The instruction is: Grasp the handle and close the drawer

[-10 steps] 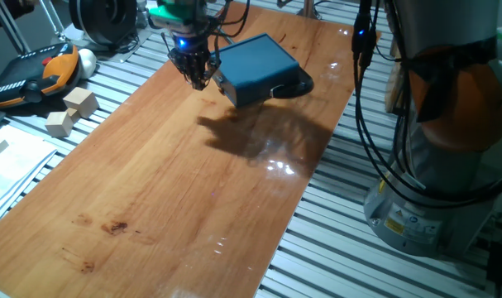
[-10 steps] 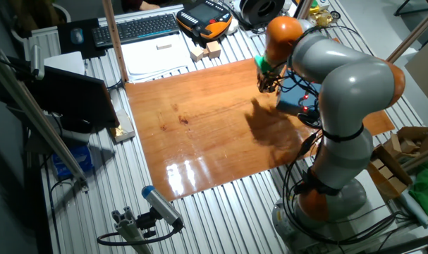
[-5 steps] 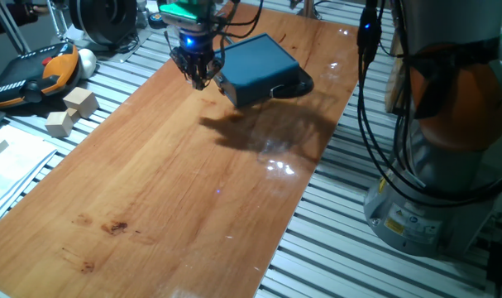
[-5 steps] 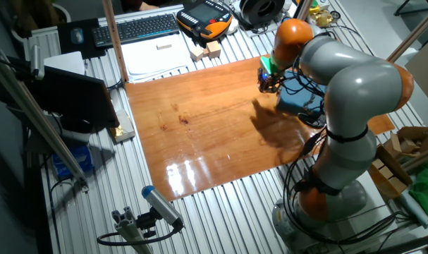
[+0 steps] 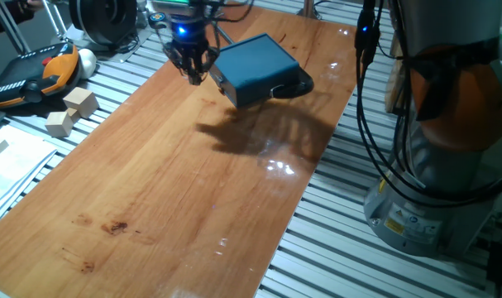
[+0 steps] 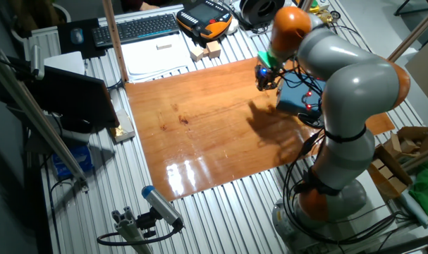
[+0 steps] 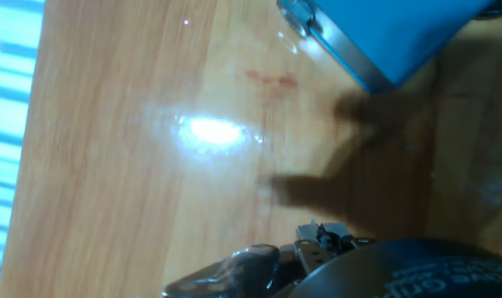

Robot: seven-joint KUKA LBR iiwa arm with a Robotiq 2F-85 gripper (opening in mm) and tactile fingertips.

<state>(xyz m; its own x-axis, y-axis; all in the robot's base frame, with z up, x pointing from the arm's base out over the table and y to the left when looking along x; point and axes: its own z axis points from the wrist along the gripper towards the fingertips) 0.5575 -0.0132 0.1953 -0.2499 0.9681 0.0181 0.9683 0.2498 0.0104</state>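
The dark teal box (image 5: 259, 66) lies at the far end of the wooden table (image 5: 176, 190). Its drawer front (image 5: 227, 85) faces left and looks flush with the box. The tiny pale handle (image 5: 218, 80) sticks out of that face. My gripper (image 5: 193, 76) hangs above the table just left of the handle, apart from it, with its fingers drawn together and nothing in them. The other fixed view shows the gripper (image 6: 263, 80) left of the box (image 6: 297, 97). The hand view shows the box corner (image 7: 383, 33) and the handle (image 7: 298, 14) at the top.
Wooden blocks (image 5: 71, 112) and an orange-black pendant (image 5: 35, 70) lie on the slatted bench left of the table. Papers (image 5: 7, 165) lie nearer. The arm's base (image 5: 432, 165) and cables (image 5: 366, 99) stand at the right. A keyboard (image 6: 136, 28) is at the back.
My gripper has risen and drawn slightly left, away from the drawer front. The box has not moved.
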